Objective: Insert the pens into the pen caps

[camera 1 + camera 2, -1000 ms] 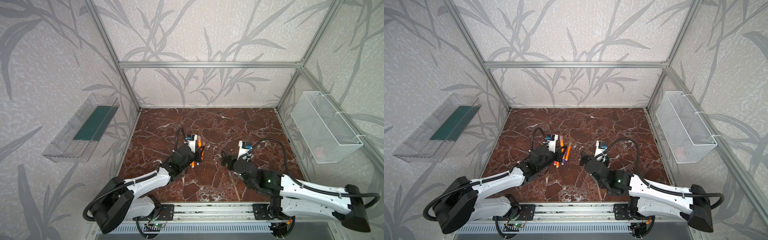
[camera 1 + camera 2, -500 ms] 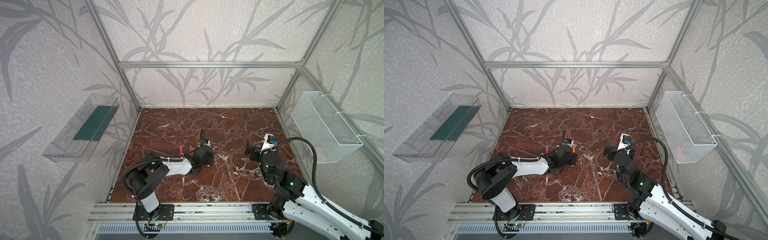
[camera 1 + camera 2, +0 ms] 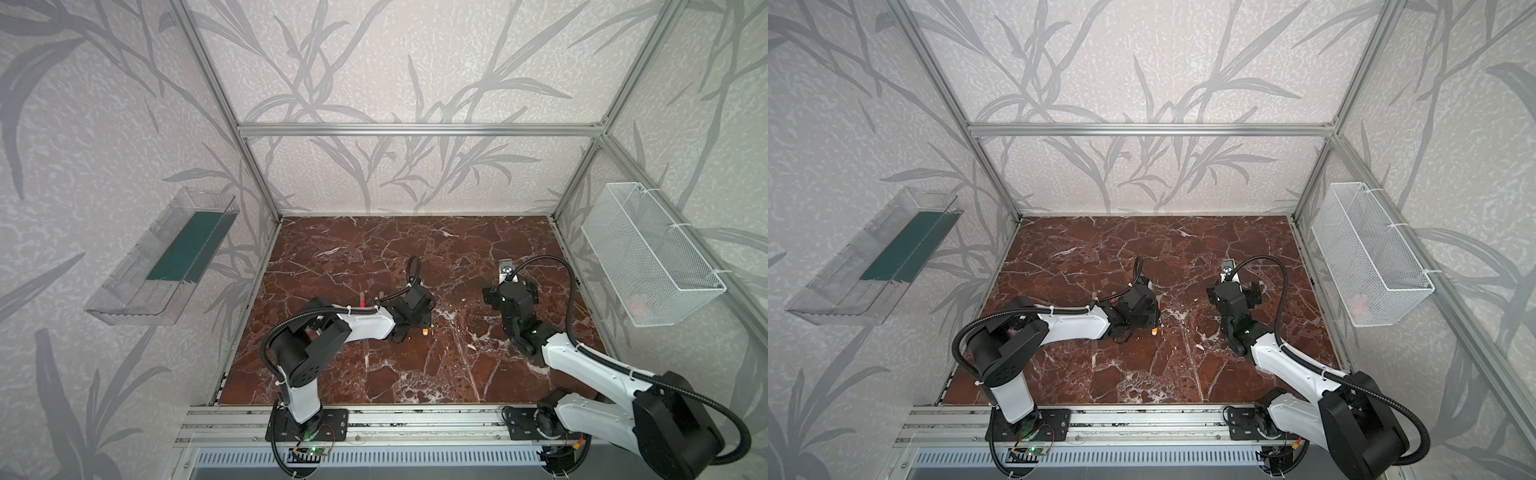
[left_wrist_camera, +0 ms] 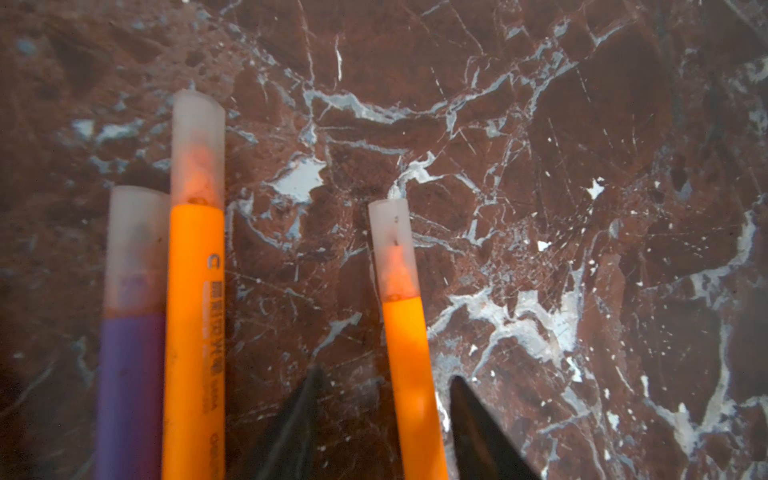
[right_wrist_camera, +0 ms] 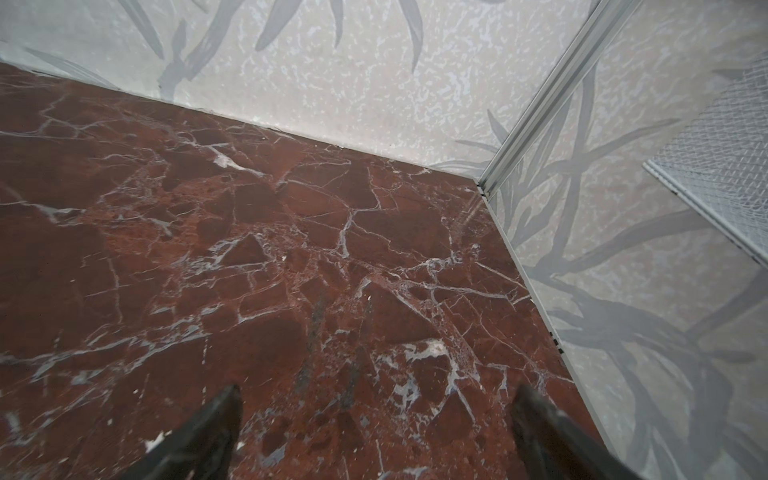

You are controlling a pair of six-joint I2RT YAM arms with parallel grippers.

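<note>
Left end effector (image 4: 386, 374) has parted astride orange pen (image 4: 405, 340); three capped pens (image 4: 193, 311) here; right end effector (image 5: 378, 388) gaping, empty.

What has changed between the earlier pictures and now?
The left gripper shifted a little to the right and opened, letting go of the capped orange pen, which now lies between its jaws. The right gripper drew away to the right and back, open and empty. The wire basket and clear tray stayed.
</note>
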